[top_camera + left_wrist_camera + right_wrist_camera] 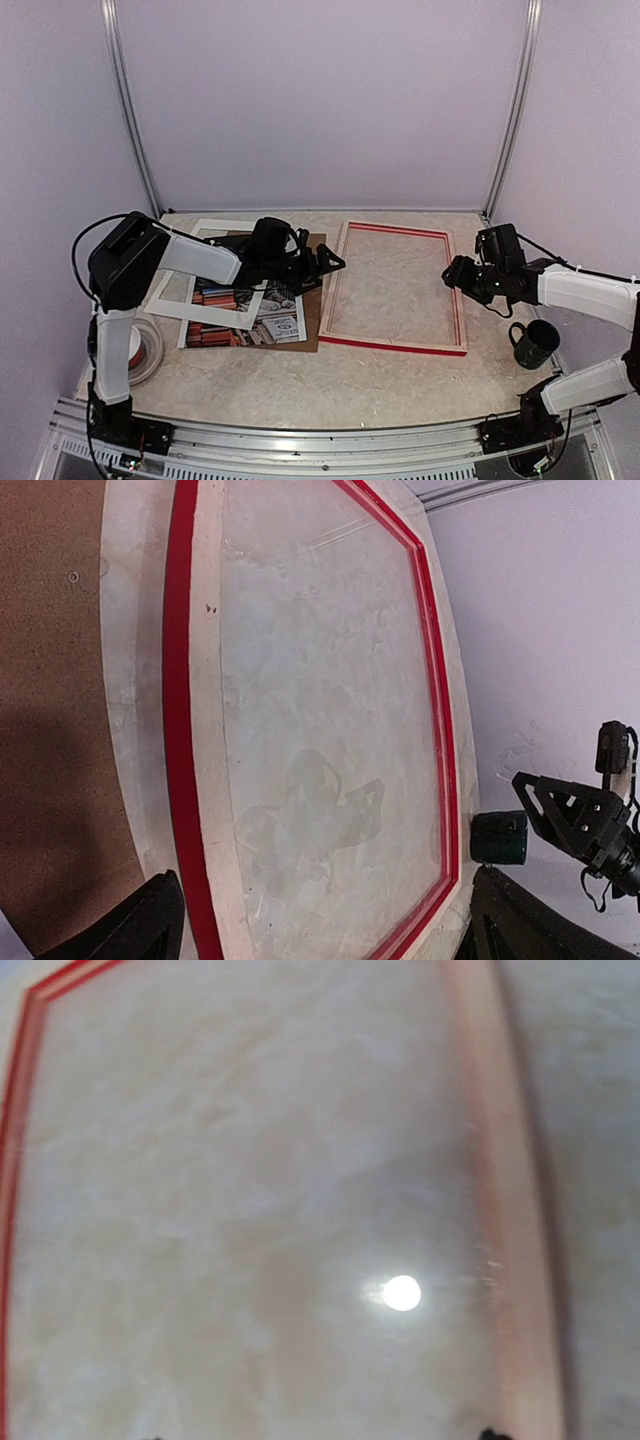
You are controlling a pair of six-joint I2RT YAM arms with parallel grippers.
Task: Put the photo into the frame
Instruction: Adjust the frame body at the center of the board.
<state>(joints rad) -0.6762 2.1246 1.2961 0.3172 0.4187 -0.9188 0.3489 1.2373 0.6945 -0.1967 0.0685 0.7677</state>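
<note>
Photo lies at the lower left of the table in the overhead view. It rests on the brown backing board, and the white mat board lies tilted across its upper part. Through the mat's opening we see the stacked books.

To its right, apart from the photo, the frame lies flat in the middle of the picture, pale wood side up with red showing along its edges. Its pane throws back reflections in both wrist views.

We see the left gripper hanging over the right edge of the brown board, between photo and frame. In its own view the dark fingers stand spread wide at the bottom corners, holding nothing.

The right gripper hovers at the frame's right rail. In its wrist view, which is blurred, only the fingertips peep in at the bottom edge. They are set apart, with nothing pinched between them.

A black mug stands at the lower right, just off the frame's corner. A roll of tape lies at the far left by the left arm.
</note>
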